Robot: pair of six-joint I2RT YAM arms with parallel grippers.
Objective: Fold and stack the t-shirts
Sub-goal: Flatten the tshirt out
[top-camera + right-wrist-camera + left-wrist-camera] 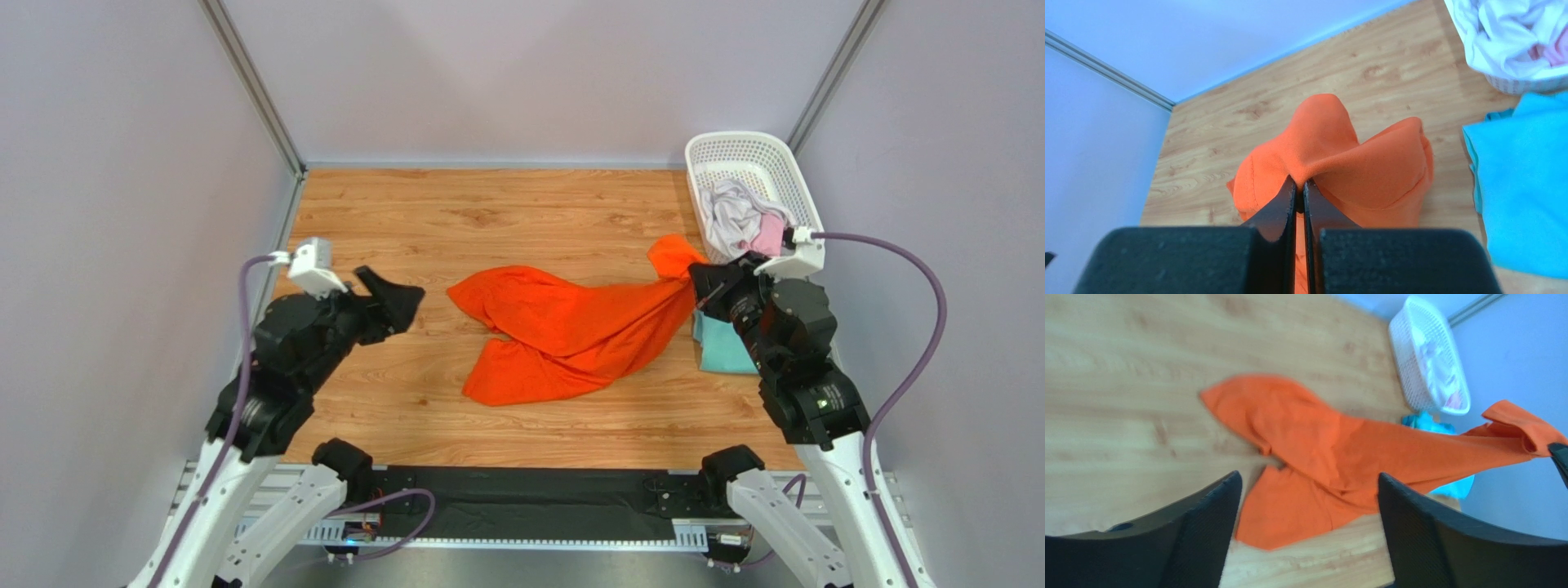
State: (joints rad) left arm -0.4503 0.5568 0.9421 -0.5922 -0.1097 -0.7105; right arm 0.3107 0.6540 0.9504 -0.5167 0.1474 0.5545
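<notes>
From above, the orange tee (564, 331) lies rumpled across the middle of the table (491, 208). One end is drawn up toward the right of the frame, where the right gripper (705, 279) pinches it. The left gripper (390, 298) hovers at left centre, apart from the cloth and holding nothing. A teal tee (724, 349) lies flat at the right, partly hidden by the right arm, and the basket (736, 150) in the upper right corner holds pale cloth (732, 214). In the left wrist view the fingers (1198, 533) stand spread wide at the bottom of the frame, with the orange cloth on the wood beyond them, untouched. In the right wrist view the jaws are pressed together on a bunched fold of orange, and teal fills the right edge. The step in hand looks like spreading the tee flat before any fold. Next, the left gripper likely needs to take a free corner or hem on its own side, so both arms can draw the cloth taut.
</notes>
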